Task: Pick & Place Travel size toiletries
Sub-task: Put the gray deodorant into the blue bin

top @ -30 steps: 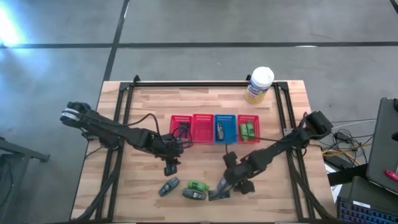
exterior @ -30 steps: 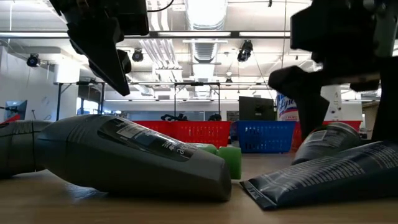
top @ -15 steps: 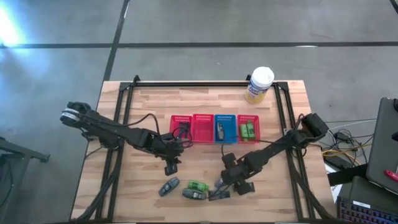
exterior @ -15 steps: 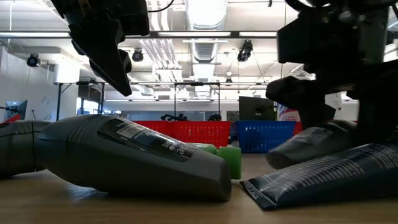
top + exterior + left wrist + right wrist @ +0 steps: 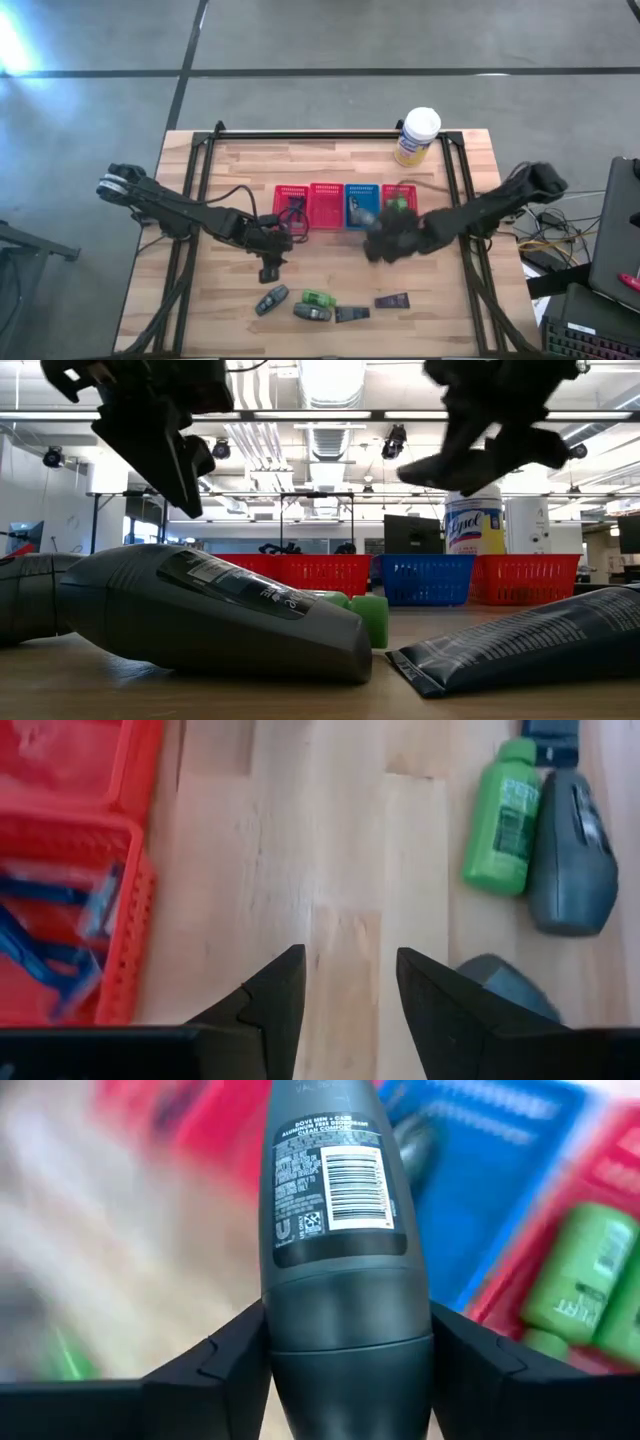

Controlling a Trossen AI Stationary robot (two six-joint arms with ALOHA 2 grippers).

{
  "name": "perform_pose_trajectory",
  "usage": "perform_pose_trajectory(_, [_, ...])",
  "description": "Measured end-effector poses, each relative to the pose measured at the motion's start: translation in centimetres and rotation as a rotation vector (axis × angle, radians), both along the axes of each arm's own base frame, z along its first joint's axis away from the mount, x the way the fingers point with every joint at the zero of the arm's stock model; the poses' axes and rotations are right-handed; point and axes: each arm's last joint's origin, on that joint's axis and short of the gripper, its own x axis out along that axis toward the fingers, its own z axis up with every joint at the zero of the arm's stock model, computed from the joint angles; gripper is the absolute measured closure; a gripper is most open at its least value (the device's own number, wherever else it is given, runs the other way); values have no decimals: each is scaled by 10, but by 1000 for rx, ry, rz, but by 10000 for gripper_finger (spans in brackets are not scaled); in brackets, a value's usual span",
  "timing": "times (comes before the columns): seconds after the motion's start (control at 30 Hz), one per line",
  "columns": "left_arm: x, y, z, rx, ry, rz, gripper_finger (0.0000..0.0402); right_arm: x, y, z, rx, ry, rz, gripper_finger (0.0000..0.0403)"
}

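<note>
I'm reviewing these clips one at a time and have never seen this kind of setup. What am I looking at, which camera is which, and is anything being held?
Two dark robot arms work at a wooden table. One camera looks straight down, one sits at table-top height, and one rides on each wrist.

The right gripper is closed on a grey bottle, held in the air near the blue basket.

The left gripper hangs empty over bare wood beside a red basket with razors in it.

On the table lie a green bottle, grey bottles, and flat dark sachets. A yellow canister stands at the far edge.
</note>
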Motion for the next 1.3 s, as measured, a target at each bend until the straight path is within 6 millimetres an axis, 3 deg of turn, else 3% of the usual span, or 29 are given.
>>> perform_pose_trajectory(0.1, [1, 0, 0, 55, -18, -88, 239, 0, -25, -8, 98, -89, -167, 181])
perform_pose_trajectory(0.27, [8, -2, 4, 110, -114, -195, 238, 8, -54, -30, 150, -94, -236, 175])
perform_pose_trajectory(0.4, [18, -7, 3, 44, -175, -240, 238, 10, -65, -39, 170, -31, -244, 180])
perform_pose_trajectory(0.67, [13, -12, -20, -117, 52, -178, 238, 13, -55, -29, 158, -46, -157, 127])
perform_pose_trajectory(0.97, [-12, -41, -8, -258, 148, -47, 238, 15, -41, -20, 136, -58, -85, 45])
perform_pose_trajectory(1.3, [-32, -73, -9, -311, 211, 25, 232, 13, -27, -14, 111, -28, -13, 41])
